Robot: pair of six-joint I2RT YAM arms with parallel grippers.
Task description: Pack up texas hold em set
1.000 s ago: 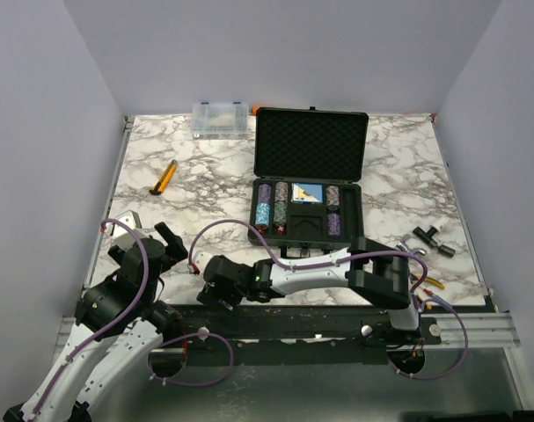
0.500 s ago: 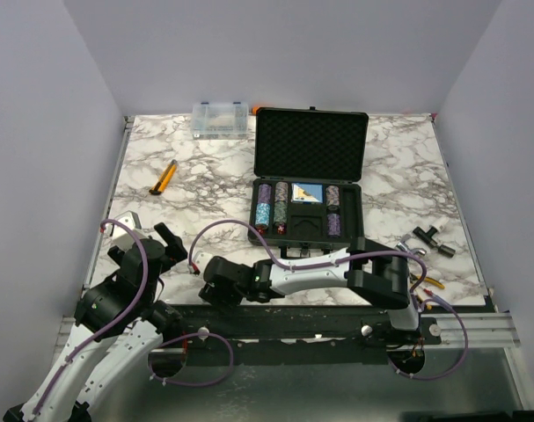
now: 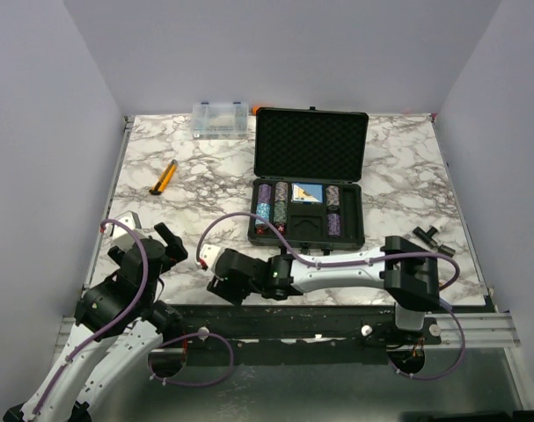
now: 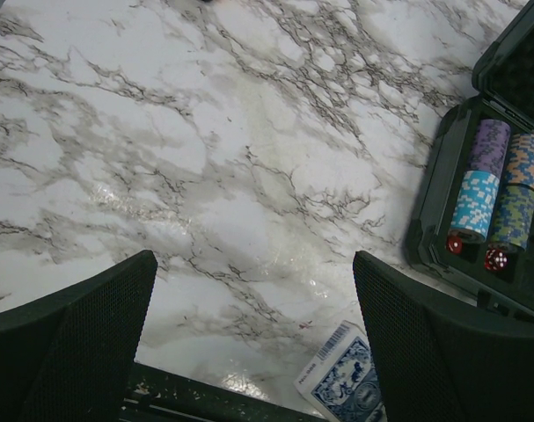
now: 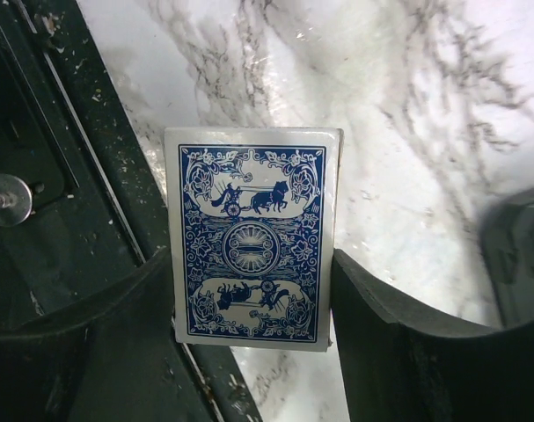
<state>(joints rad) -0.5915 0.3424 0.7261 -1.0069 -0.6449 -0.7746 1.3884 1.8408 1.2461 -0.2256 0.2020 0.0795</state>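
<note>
Swung the right arm's elbow out toward the table's (image 3: pixel 187 202) right edge since a second ago, and nudged the right tool (image 5: pixel 249 264) a little away from the near edge. Squeezed in too: now pinching the card deck (image 5: pixel 252 236) by both long sides, down near one short end. Left tool (image 4: pixel 253 264) spread wide, holding nothing, hanging over bare table near the near-left corner.

Deck near the near edge, left of the middle, well apart from the open black case (image 3: pixel 310 145). Blue picture side facing the wrist camera. Long way in line with the fingers, poking out past the tips, seemingly toward the left edge. Lifted clear of the table.

Step in hand, most likely: carrying this deck to the case. Keep the squeeze firm; held by one end only, so easy to tip. Swing over toward the case. Turn the wrist to match the long way to what looks like a free dark slot just on the near side of the other deck (image 3: pixel 308 193). Lower flat, mind the chip stacks (image 3: pixel 273 204) beside, then let go.
</note>
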